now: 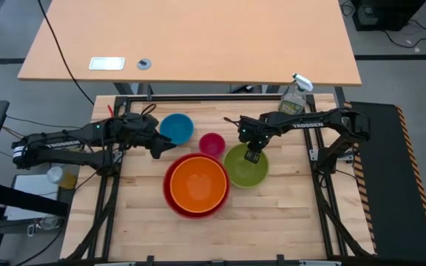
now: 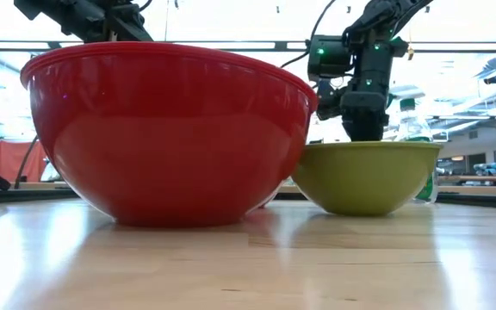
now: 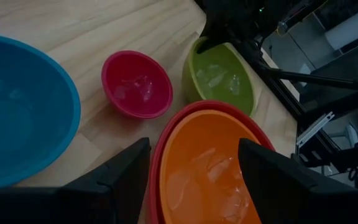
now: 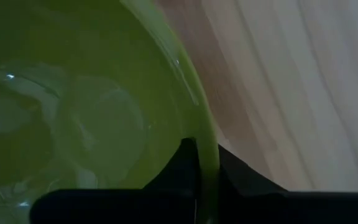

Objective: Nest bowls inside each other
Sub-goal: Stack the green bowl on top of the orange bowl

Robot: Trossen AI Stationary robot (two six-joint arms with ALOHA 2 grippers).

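Right gripper (image 1: 252, 156) is pinching the green bowl (image 1: 246, 167) by its rim, jaws clamped either side of the wall; bowl is sitting just beside the red bowl (image 1: 176, 199), which is holding the orange bowl (image 1: 197, 182). Lift straight up, keep level, clear the red rim, then lower centred into orange. Left gripper (image 3: 191, 168) is hovering part open over the red bowl's edge, empty.

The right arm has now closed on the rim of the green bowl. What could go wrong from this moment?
1. The right pincer pinches only the thin rim of the lime green bowl, so the bowl may tilt or slip when lifted.
2. The magenta bowl and the red bowl holding the orange bowl stand close by; a swinging bowl could knock them.
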